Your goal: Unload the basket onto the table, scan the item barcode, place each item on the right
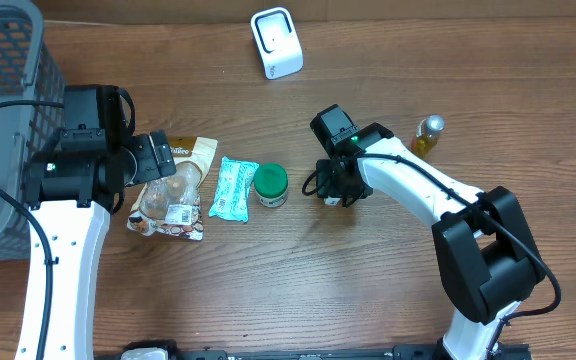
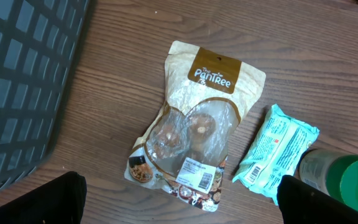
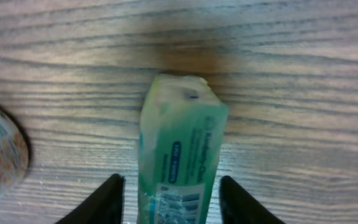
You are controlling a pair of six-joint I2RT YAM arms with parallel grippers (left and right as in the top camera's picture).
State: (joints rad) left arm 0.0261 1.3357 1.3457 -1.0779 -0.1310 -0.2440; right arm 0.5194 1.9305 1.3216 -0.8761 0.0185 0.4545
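A slim green packet (image 3: pixel 179 143) with a barcode at its near end lies on the wood between the fingers of my right gripper (image 3: pixel 171 193). The jaws are open, with a gap on each side of the packet. In the overhead view the right gripper (image 1: pixel 336 190) covers the packet, to the right of a green-lidded jar (image 1: pixel 271 185). A white scanner (image 1: pixel 276 42) stands at the back of the table. My left gripper (image 2: pixel 188 202) hangs wide open and empty over a tan snack pouch (image 2: pixel 194 124).
A teal wrapped packet (image 1: pixel 233 188) lies between the pouch (image 1: pixel 173 190) and the jar. A small bottle of yellow liquid (image 1: pixel 427 135) stands just behind the right arm. A grey basket (image 1: pixel 8 100) fills the left edge.
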